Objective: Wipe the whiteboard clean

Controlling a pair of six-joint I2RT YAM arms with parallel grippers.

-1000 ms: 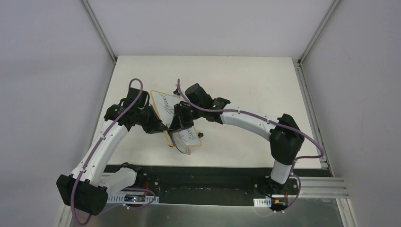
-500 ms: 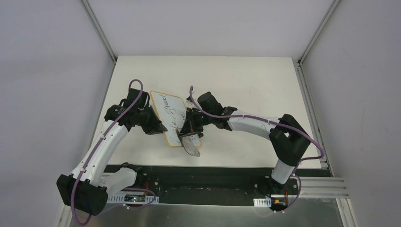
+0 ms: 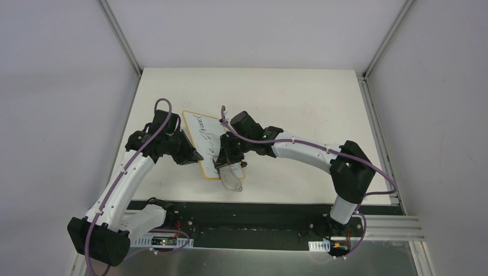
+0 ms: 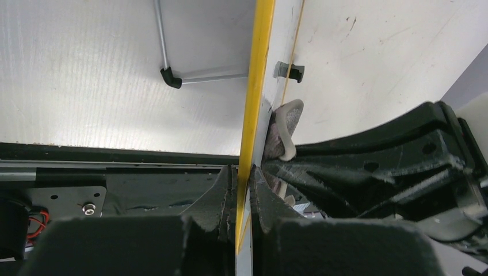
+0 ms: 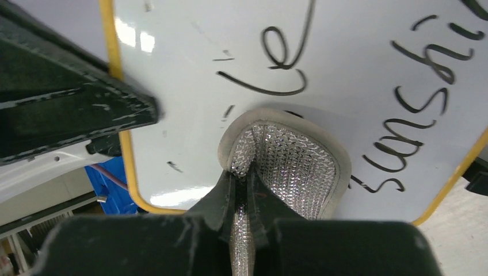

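Note:
The whiteboard (image 3: 202,133) is a small white board with a yellow rim and black handwriting. My left gripper (image 3: 195,155) is shut on its left edge; in the left wrist view the rim (image 4: 253,103) runs edge-on between the closed jaws (image 4: 241,190). My right gripper (image 3: 226,160) is shut on a grey silvery pad (image 3: 232,178) and presses it against the board's near end. In the right wrist view the pad (image 5: 288,167) sits flat on the board (image 5: 357,52) between loops of writing, pinched by the jaws (image 5: 247,195). A patch left of the pad shows only faint smudges.
The board rests on a white table (image 3: 311,103) walled by white panels. A black rail (image 3: 241,210) with the arm bases runs along the near edge. The right arm (image 3: 311,152) stretches across the table's middle.
My right gripper has swept the pad a little to the right at the board's near end, then back slightly left. The board has shifted a little. My left gripper has kept its hold.

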